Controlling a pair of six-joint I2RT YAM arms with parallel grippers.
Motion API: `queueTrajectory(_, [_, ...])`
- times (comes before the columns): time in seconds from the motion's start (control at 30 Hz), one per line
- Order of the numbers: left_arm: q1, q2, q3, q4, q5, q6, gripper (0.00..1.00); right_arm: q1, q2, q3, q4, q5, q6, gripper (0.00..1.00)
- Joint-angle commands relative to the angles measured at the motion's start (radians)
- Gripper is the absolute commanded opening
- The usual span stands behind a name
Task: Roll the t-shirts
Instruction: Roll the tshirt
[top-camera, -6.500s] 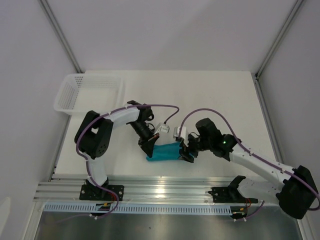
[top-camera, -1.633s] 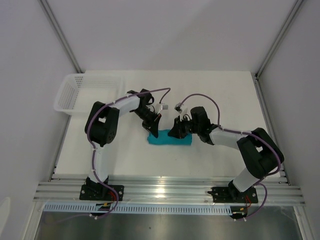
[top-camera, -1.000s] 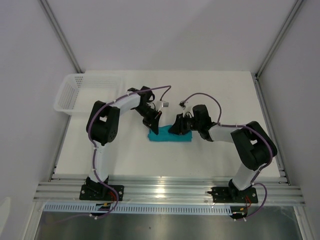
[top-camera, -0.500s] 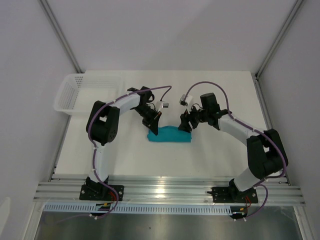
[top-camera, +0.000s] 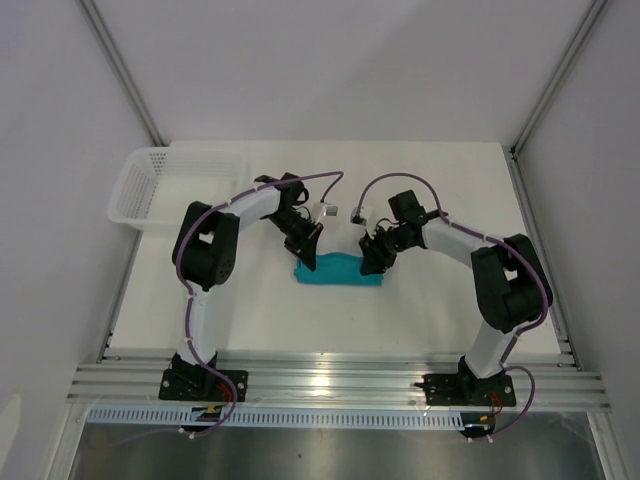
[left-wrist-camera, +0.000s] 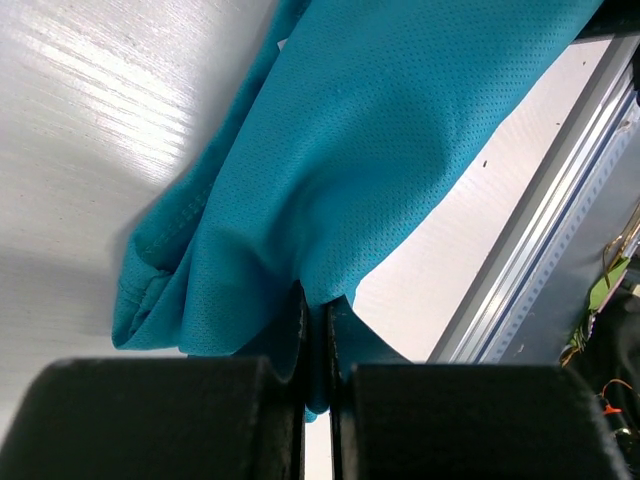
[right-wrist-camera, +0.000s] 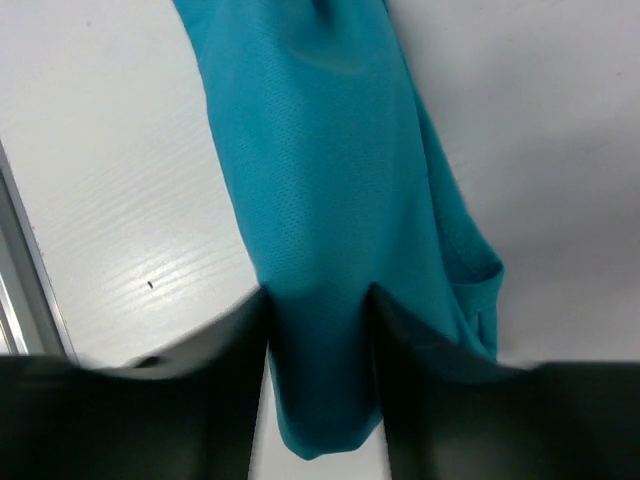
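T-shirt: the teal t-shirt (top-camera: 340, 272) lies bunched into a short, thick bundle on the white table (top-camera: 430, 180), right between the two grippers and well apart from the mesh basket (top-camera: 150, 190).
Left gripper: the left gripper (left-wrist-camera: 317, 305) has its jaws almost together, nipping a thin fold at the bundle's left end.
Right gripper: the right gripper (right-wrist-camera: 320, 295) has its jaws set wider, and a thick fold fills the gap, not yet gripped. It is still closing on the right end.
Step in hand: rolling, and seemingly late in it, with the left end held and the right gripper closing to turn or tighten the bundle.
Next move: both wrists need to travel together at an even pull. Otherwise the roll skews or springs open on release.
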Motion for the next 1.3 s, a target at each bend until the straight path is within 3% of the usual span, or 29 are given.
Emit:
queueTrajectory(0.0, [0.009,-0.036,0.026,-0.019,0.03,0.02,0.01,0.006,-0.026,0.0,-0.049,-0.075,-0.001,0.34])
queueTrajectory(0.1, [0.009,-0.049,0.01,-0.022,0.038,0.02,0.01,0.006,-0.063,-0.03,0.015,-0.122,0.079,0.16])
queueTrajectory(0.27, [0.014,-0.085,-0.033,-0.06,0.067,0.029,0.01,0.006,-0.081,-0.033,0.008,-0.191,0.206,0.01])
queueTrajectory(0.47, [0.024,-0.183,-0.132,-0.132,0.07,0.059,0.01,0.027,-0.147,-0.101,0.012,-0.288,0.358,0.0])
queueTrajectory(0.67, [0.024,-0.193,-0.229,-0.125,0.073,0.048,0.06,0.058,-0.182,-0.211,0.149,-0.227,0.537,0.0])
queueTrajectory(0.9, [0.024,-0.096,-0.142,-0.083,0.012,-0.027,0.18,0.072,-0.08,-0.213,0.158,-0.127,0.613,0.0])
queueTrajectory(1.27, [0.024,-0.101,-0.097,-0.049,-0.08,-0.07,0.37,0.075,-0.04,-0.221,0.151,-0.011,0.643,0.06])
